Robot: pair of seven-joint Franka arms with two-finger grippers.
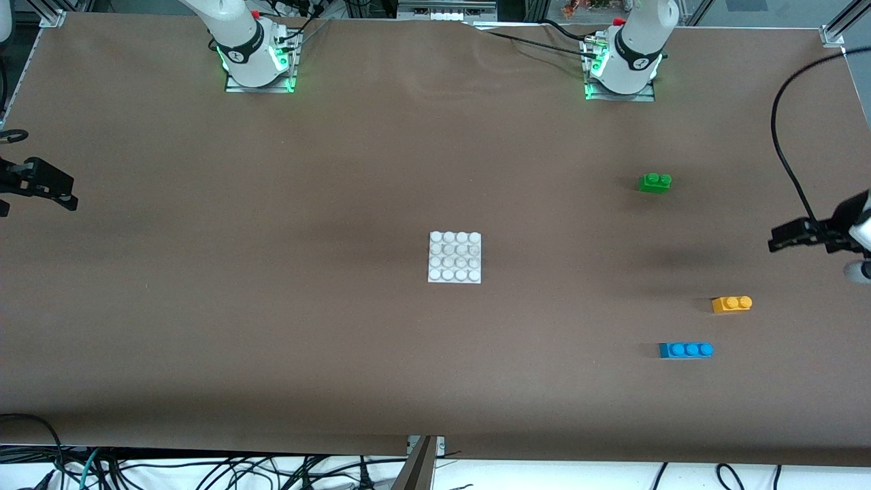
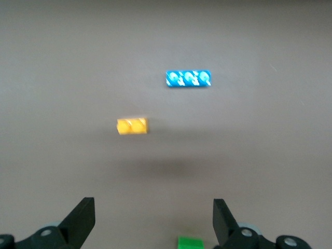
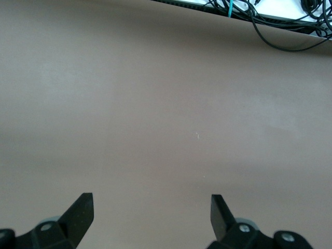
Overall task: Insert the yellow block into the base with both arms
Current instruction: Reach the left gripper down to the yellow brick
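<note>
The yellow block (image 1: 731,303) (image 2: 132,126), with two studs, lies on the brown table toward the left arm's end. The white studded base (image 1: 454,256) lies flat at the table's middle. My left gripper (image 1: 782,238) (image 2: 154,210) hangs open and empty above the table at that end, apart from the yellow block. My right gripper (image 1: 64,194) (image 3: 151,207) is open and empty over bare table at the right arm's end. The right wrist view shows neither the base nor the block.
A green two-stud brick (image 1: 654,182) (image 2: 190,243) lies farther from the front camera than the yellow block. A blue three-stud brick (image 1: 686,350) (image 2: 188,79) lies nearer. Cables (image 3: 280,26) hang past the table edge. A black cable (image 1: 789,156) loops over the left arm's end.
</note>
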